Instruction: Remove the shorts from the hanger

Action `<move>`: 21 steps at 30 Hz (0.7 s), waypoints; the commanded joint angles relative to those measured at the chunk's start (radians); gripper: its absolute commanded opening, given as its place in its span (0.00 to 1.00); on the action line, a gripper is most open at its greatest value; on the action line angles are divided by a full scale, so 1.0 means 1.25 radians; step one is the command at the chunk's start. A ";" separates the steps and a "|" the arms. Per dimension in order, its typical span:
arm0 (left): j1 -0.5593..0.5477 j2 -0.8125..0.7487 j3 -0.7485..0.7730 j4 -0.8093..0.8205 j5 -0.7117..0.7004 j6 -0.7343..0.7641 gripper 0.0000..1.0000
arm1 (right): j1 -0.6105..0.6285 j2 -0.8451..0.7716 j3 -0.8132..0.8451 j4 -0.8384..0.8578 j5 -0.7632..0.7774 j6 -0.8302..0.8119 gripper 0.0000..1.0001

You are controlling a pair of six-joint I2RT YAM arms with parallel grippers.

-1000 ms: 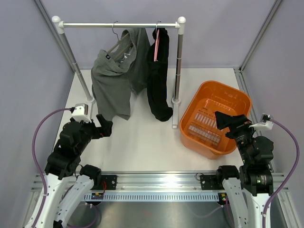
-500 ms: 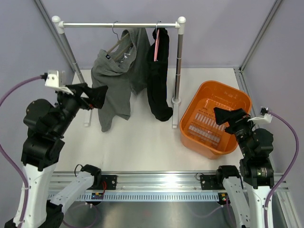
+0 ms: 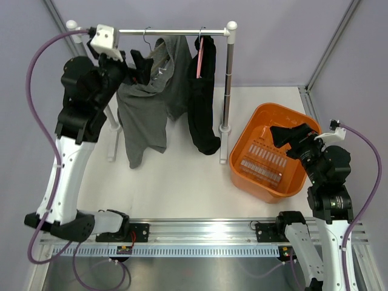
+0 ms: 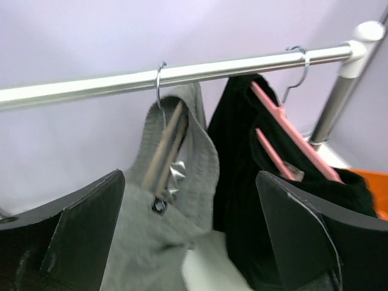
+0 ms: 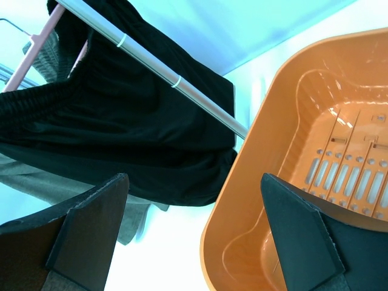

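Observation:
Grey shorts (image 3: pixel 145 115) hang on a hanger with a metal hook (image 4: pixel 160 151) at the left of the rail (image 3: pixel 176 31). Black shorts (image 3: pixel 202 103) hang on a pink hanger (image 4: pixel 285 124) to their right. My left gripper (image 3: pixel 140 65) is raised to the top of the grey shorts, open and empty. In the left wrist view the grey shorts (image 4: pixel 182 182) and the black shorts (image 4: pixel 242 182) lie between its fingers, apart from them. My right gripper (image 3: pixel 285 136) is open and empty over the orange basket (image 3: pixel 237 159).
The rack's right post (image 3: pixel 228 79) stands between the black shorts and the basket. The right wrist view shows that post (image 5: pixel 182 85), the black shorts (image 5: pixel 121 127) and the basket's wall (image 5: pixel 267 151). Purple walls close in the back and both sides.
My left arm has swung up from low at the table's left to the rail, beside the grey shorts' hanger. My right gripper has shifted slightly up over the basket.

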 commanded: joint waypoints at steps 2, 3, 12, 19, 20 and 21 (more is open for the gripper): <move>0.004 0.122 0.185 -0.022 -0.009 0.117 0.91 | -0.004 0.026 0.051 0.023 -0.033 -0.031 1.00; 0.004 0.185 0.231 -0.052 -0.010 0.134 0.90 | -0.004 0.032 0.054 0.025 -0.035 -0.031 0.99; 0.004 0.322 0.445 -0.194 0.022 0.162 0.78 | -0.003 0.056 0.082 0.004 -0.035 -0.066 0.99; 0.005 0.321 0.402 -0.216 0.054 0.176 0.71 | -0.004 0.070 0.081 0.012 -0.043 -0.069 0.99; 0.005 0.334 0.407 -0.221 0.054 0.180 0.71 | -0.004 0.071 0.078 0.014 -0.046 -0.068 0.99; 0.005 0.342 0.419 -0.226 0.055 0.187 0.71 | -0.004 0.071 0.076 0.017 -0.048 -0.068 0.99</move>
